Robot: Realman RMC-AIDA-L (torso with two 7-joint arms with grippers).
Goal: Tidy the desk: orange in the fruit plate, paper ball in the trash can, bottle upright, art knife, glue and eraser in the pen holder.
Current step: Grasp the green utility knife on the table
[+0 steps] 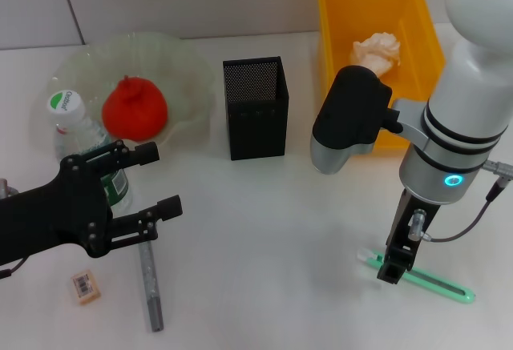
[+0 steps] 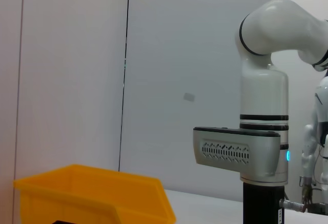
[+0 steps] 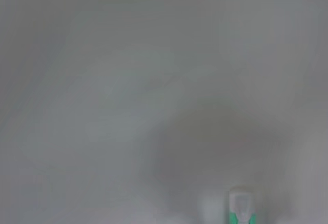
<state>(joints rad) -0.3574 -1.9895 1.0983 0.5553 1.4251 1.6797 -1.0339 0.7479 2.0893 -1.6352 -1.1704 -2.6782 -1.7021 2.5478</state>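
Observation:
In the head view my left gripper is open at the left, just in front of the upright bottle and partly hiding it. The orange lies in the glass fruit plate. The paper ball rests in the yellow trash can. The grey glue and the eraser lie on the table below my left gripper. My right gripper points down at the left end of the green art knife; the knife's tip shows in the right wrist view. The black mesh pen holder stands mid-table.
The white table ends at a grey wall behind the plate and bin. The left wrist view shows the yellow bin and my right arm upright beyond it.

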